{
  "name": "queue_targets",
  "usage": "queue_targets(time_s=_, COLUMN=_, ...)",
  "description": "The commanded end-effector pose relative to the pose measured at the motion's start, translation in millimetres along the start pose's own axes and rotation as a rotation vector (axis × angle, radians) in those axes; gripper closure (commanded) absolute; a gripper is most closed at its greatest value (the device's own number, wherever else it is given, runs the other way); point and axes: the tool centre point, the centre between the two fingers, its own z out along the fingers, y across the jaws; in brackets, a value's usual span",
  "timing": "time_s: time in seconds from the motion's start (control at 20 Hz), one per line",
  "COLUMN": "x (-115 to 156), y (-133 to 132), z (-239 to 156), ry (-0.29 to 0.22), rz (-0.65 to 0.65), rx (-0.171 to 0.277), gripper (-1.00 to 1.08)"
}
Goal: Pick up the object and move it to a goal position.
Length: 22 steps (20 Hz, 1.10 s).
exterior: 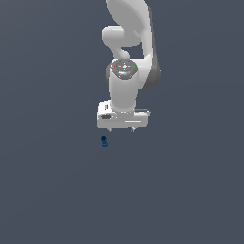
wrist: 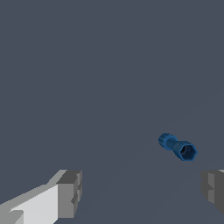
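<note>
Grey-blue floor [exterior: 52, 190] everywhere, flat, unmarked. White arm [exterior: 126, 57] coming down from above in the exterior view, wrist pointing straight down. Gripper [exterior: 122, 129] on its end, fingers [wrist: 70, 192] spread wide apart, nothing between them; held above the floor, touching nothing. Dark-blue object [exterior: 104, 141] lying on the floor, just beside the gripper, slightly toward the exterior view's left of it and nearer the camera, not under the jaws. Wrist view: object [wrist: 177, 147] on its side, ridged round end and short stem visible, hollow hex end facing the camera, offset toward one finger rather than centred between the two.
</note>
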Motion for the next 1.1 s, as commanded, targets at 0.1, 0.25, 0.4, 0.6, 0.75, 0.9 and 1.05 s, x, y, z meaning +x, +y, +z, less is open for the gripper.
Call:
queue_targets(time_s=0.1, x=0, y=0, z=-1, ry=0.001, rz=0.002, rx=0.002, gripper=-0.92)
queue_targets(time_s=0.25, x=1, y=2, z=-6, ry=0.004, rz=0.012, rx=0.011, gripper=-0.92)
queue_targets(time_s=0.4, x=1, y=4, z=-14, ry=0.008, rz=0.023, rx=0.022, gripper=-0.92)
queue_targets(time_s=0.6, x=1, y=3, z=-17, ry=0.009, rz=0.023, rx=0.024, gripper=-0.92)
queue_targets(time_s=0.75, x=1, y=7, z=-12, ry=0.01, rz=0.031, rx=0.024, gripper=-0.92)
queue_targets(time_s=0.9, x=1, y=16, z=-3, ry=0.012, rz=0.053, rx=0.026, gripper=-0.92)
queue_targets(time_s=1.05, x=0, y=30, z=11, ry=0.015, rz=0.086, rx=0.027, gripper=-0.92)
